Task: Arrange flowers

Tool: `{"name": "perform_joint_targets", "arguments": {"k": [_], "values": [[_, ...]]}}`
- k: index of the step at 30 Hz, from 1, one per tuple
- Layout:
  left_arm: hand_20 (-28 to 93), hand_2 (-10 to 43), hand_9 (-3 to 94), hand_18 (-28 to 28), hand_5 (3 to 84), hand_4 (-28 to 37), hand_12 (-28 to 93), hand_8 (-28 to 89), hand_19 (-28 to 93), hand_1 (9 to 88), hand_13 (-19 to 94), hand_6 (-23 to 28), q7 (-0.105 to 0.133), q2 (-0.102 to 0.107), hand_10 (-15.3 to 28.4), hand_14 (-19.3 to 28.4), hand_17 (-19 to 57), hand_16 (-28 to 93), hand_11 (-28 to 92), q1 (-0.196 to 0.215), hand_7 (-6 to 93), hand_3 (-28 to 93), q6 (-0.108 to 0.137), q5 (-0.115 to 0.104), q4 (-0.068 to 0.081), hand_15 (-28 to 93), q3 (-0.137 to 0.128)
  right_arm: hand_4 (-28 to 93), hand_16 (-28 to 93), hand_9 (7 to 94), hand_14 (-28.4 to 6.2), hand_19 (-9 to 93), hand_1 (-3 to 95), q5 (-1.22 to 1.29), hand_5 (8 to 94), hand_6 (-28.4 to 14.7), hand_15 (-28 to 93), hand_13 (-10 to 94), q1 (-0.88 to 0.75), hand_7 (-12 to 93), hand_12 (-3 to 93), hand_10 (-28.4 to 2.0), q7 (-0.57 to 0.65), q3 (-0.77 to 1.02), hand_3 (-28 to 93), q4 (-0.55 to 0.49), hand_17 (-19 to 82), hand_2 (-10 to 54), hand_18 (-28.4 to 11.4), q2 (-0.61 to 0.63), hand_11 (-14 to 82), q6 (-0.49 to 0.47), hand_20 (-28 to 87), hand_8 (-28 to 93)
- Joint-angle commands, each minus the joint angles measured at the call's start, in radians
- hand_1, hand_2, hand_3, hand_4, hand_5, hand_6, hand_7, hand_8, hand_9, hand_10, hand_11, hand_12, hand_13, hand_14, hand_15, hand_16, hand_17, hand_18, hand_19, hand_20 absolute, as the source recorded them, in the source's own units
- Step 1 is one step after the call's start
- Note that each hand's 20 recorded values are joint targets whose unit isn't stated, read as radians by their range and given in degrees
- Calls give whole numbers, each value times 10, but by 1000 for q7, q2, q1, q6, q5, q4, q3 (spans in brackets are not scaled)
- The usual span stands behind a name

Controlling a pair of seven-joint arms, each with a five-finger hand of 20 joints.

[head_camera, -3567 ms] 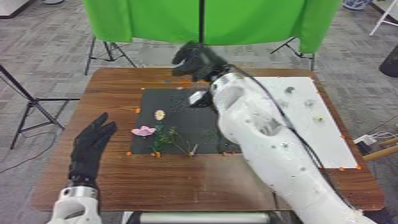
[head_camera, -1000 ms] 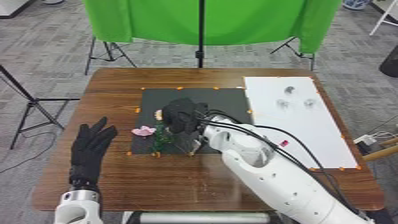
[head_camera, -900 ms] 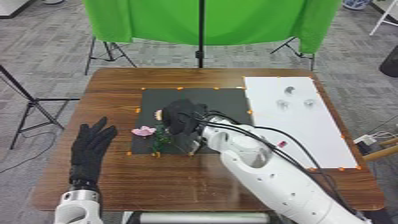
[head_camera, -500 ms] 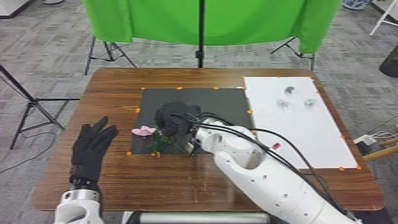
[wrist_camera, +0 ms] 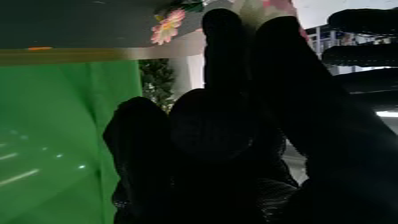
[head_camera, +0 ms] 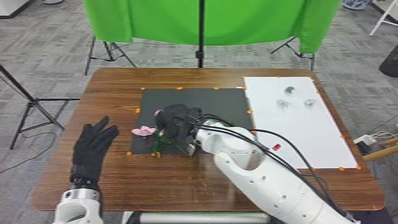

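One right hand (head_camera: pixel 179 120), half open, near pink flower (head_camera: pixel 143 131); any hold unclear.

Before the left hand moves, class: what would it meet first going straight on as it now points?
The left hand seems to have a free way over the table, passing left of the black mat. Beyond the far edge it might meet the green cloth first, though depth and height are unclear.

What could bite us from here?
Knock-on: the right hand is low over the dark mat, close to the pink flower and green foliage. A sideways move might drag or snag them.

Occlusion: that hand blocks part of the mat from the head camera, so a misplaced bloom there could go unnoticed.
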Motion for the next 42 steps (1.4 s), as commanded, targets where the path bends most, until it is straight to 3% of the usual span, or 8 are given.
{"name": "perform_joint_targets", "arguments": {"k": [1, 4, 13, 23, 26, 32, 38, 42], "values": [[193, 43, 444, 121, 406, -283, 145, -57, 48, 144, 349, 38, -12, -3, 123, 146, 65, 32, 144, 7, 70, 631, -9, 9, 8, 101, 0, -170, 340, 772, -16, 932, 524, -15, 602, 45, 686, 840, 8, 246, 384, -97, 14, 4, 641, -7, 627, -95, -98, 16, 109, -2, 659, -15], [193, 40, 444, 122, 406, -283, 145, -57, 49, 144, 349, 37, -8, -3, 122, 146, 65, 31, 144, 8, 72, 635, -8, 10, 7, 101, 0, -171, 340, 767, -16, 932, 513, -7, 585, 52, 686, 839, 11, 239, 387, -99, 16, 3, 648, -12, 626, -95, -98, 22, 126, -7, 660, -112], [192, 38, 444, 122, 406, -283, 145, -58, 49, 149, 349, 35, -2, -9, 122, 145, 64, 31, 145, 13, 74, 633, -6, 10, 3, 101, 2, -178, 342, 755, -18, 932, 490, 16, 569, 51, 686, 837, 33, 236, 375, -104, 36, 33, 665, -70, 623, -95, -98, 54, 158, -27, 660, -123], [192, 35, 444, 122, 405, -283, 145, -58, 48, 151, 348, 35, -5, -10, 122, 145, 64, 32, 144, 14, 74, 634, 1, 18, 1, 101, -3, -170, 347, 743, -30, 932, 396, 177, 607, 29, 670, 827, -46, 214, 265, -122, 251, 344, 698, -273, 610, -95, -106, 270, 245, 163, 645, -103], [192, 35, 444, 122, 406, -283, 145, -58, 49, 152, 349, 35, -6, -10, 122, 146, 63, 32, 144, 22, 74, 633, 5, 14, -3, 101, -5, -148, 347, 747, -43, 932, 358, 190, 625, 17, 664, 819, -87, 200, 249, -129, 352, 445, 679, -249, 601, -95, -113, 294, 237, 158, 635, -95], [192, 35, 444, 122, 406, -283, 145, -58, 50, 153, 349, 35, 0, -12, 122, 145, 63, 32, 144, 28, 74, 630, 5, 15, -8, 101, -9, -124, 343, 735, -63, 932, 321, 149, 615, -5, 656, 803, -100, 160, 225, -155, 458, 536, 652, -122, 589, -91, -124, 276, 177, -2, 622, -81], [192, 34, 444, 122, 406, -283, 145, -58, 50, 150, 349, 35, -1, -15, 122, 146, 63, 32, 144, 25, 74, 631, -3, 28, -7, 101, -4, -122, 340, 734, -65, 932, 330, 65, 600, 1, 652, 804, -118, 148, 218, -157, 369, 575, 653, 13, 585, -95, -129, 229, 162, -97, 612, -76], [192, 35, 444, 122, 406, -283, 145, -58, 50, 151, 349, 34, -3, -17, 122, 145, 62, 32, 145, 25, 74, 630, -5, 29, -5, 101, -2, -127, 335, 732, -56, 932, 339, -6, 567, 8, 652, 813, -124, 142, 212, -149, 347, 583, 650, 87, 587, -95, -128, 200, 159, -87, 607, -81]]}}
